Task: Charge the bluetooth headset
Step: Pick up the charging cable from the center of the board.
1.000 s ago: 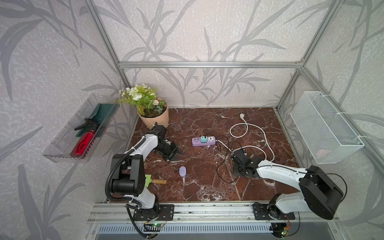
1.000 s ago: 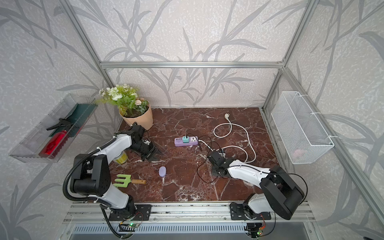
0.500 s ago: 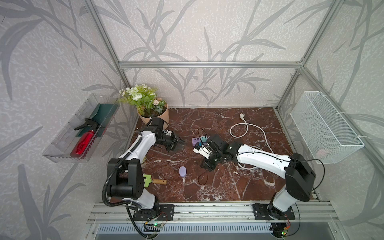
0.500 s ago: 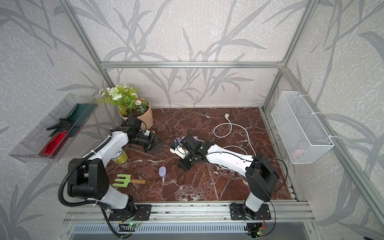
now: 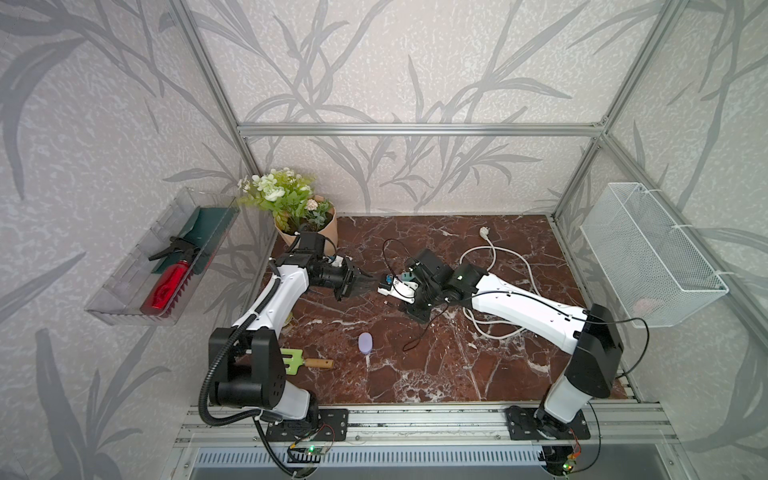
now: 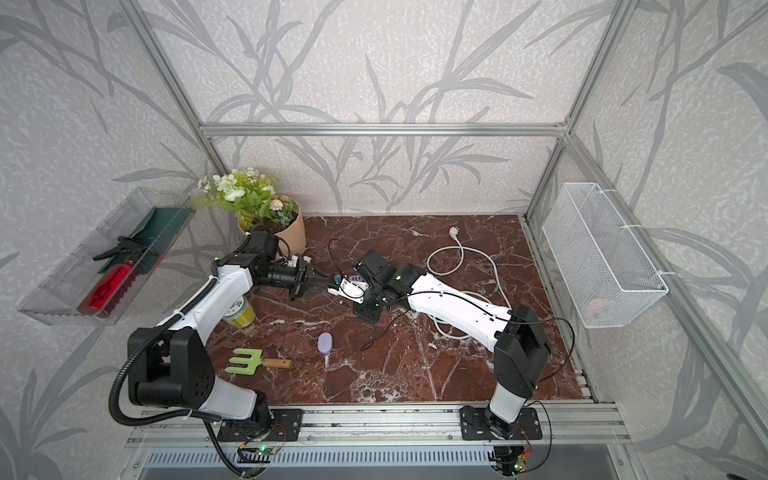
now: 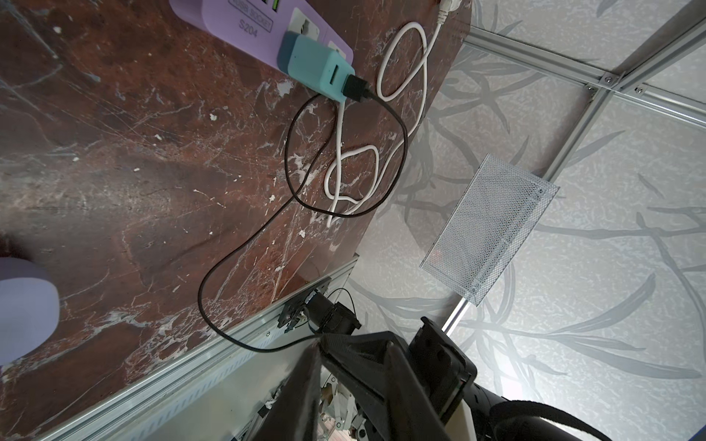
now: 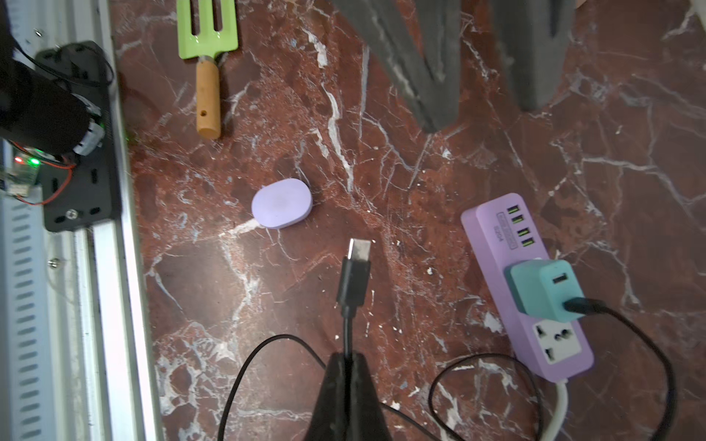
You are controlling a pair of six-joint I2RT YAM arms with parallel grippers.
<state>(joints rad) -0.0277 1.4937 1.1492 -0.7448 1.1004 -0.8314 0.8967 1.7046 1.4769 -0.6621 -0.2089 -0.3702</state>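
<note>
Bluetooth headset (image 5: 365, 343): we noted the pale-lavender oval case lying flat on the marble table (image 5: 457, 374), towards the front and about midway across. It lay between the green garden fork (image 5: 297, 360) and the loose end-loop of the black USB cable (image 8: 347, 332). Nothing touched it in either top view. In the left wrist view only a blurred edge of it showed.

Right gripper (image 8: 345, 359): jaws were pinched fully together on the black USB cable, just behind its plug (image 8: 357, 267). The plug stuck out past the jaws. Its metal tip pointed towards the left gripper and was well above the table, clear of the headset case.

Left gripper (image 5: 368, 286): we recorded it reaching across from the flower pot (image 5: 328, 232) side, with its tips close to the right gripper. In the right wrist view its two grey fingers (image 8: 420, 76) stood apart, with bare marble between them and nothing held.

Purple power strip (image 8: 527, 290): it lay on the marble with the teal adapter (image 8: 542, 288) plugged in. The black cable's other end sat in the adapter's port. In both top views the right arm covered the strip.

The white cord (image 5: 511, 266) lay coiled behind the right arm.
</note>
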